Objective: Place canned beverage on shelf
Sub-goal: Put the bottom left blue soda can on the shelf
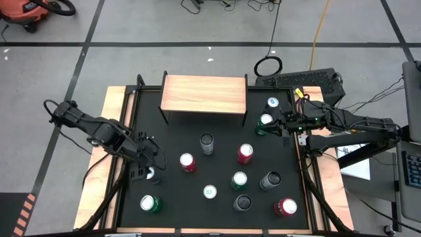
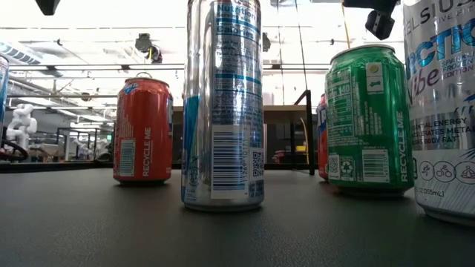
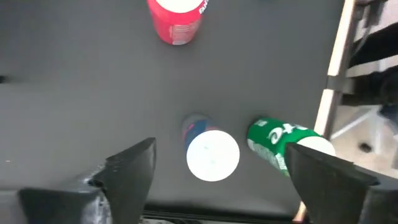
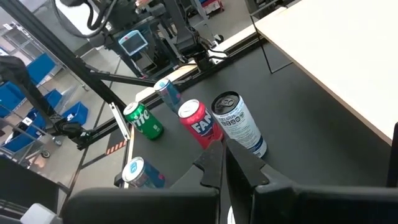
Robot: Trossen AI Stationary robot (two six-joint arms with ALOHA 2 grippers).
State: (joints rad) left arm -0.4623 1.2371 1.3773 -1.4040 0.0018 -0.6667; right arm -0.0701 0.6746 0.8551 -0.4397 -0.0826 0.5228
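Tall silver-and-blue can (image 2: 223, 104) up close on the desk (image 1: 177, 191); left jaws spread above a slim can.

Seen from above, the left gripper (image 1: 148, 172) hangs over the left part of the black desk, its jaws wide apart and holding nothing; the left wrist view shows a white-topped slim can (image 3: 211, 152) standing free between the two fingers (image 3: 134, 171), touching neither, with a green can (image 3: 283, 142) just beside it. The right gripper (image 1: 284, 125) sits near the desk's right edge, jaws pressed together and empty, close to two white-topped cans (image 1: 266, 120). The shelf (image 1: 204, 93), a light-wood board on black legs, stands at the far middle of the desk with no can on it.
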